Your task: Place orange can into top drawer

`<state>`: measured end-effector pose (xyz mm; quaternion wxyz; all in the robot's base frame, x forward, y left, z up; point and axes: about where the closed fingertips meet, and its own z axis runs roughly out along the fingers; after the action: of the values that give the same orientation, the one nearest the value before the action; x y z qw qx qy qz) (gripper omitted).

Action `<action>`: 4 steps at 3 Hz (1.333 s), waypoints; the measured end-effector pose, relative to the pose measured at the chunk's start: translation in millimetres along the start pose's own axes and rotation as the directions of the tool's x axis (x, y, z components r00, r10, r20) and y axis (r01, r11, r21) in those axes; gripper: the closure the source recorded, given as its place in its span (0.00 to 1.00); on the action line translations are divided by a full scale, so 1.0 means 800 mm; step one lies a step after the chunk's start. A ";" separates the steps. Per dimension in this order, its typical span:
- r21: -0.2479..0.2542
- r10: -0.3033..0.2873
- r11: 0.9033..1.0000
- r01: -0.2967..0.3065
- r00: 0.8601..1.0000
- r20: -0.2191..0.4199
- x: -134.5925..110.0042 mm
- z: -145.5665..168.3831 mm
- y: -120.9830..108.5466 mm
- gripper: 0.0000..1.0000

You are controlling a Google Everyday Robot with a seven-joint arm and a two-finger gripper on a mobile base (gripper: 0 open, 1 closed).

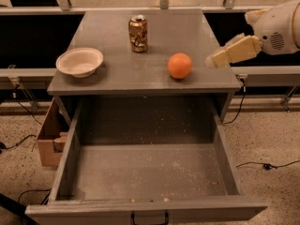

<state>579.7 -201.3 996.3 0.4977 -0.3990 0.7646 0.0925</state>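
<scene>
We see the orange can (138, 33) standing upright toward the back of the grey cabinet's top (117, 81), silver lid up, with bare surface on every side. That leaves room for a grasp around its body. It is well apart from the white bowl (79, 62), which sits nearer the left edge, and from the round orange fruit (180, 65), which rests closer to the front right. The fruit lies roughly between the can and the gripper (216, 58), so we judge that a straight reach from the right would risk nudging it and setting it rolling. A higher line over it looks safer. The gripper hangs off the right edge of the cabinet top, pointing inward at about the fruit's level, and it touches nothing. It is fully open. Below, the top drawer (140, 172) is pulled fully out toward us. Its crumb-speckled floor holds nothing, and its dark handle (149, 218) shows at the bottom edge, so the drop-off spot is ready. Only 1 step seems under way, the approach to the can, and the lift and the lowering into the drawer are not yet done. A cardboard box (49, 142) sits on the floor to the left, clear of the work.
</scene>
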 end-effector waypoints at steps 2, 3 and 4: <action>-0.003 0.041 0.999 -0.041 0.993 0.113 -0.029 0.037 -0.015 0.00; -0.043 0.081 0.996 -0.072 0.955 0.286 -0.084 0.091 -0.035 0.00; -0.087 0.104 0.993 -0.075 0.913 0.394 -0.128 0.137 -0.048 0.00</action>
<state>701.0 -115.2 1038.3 0.6235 -0.3538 0.6611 0.2211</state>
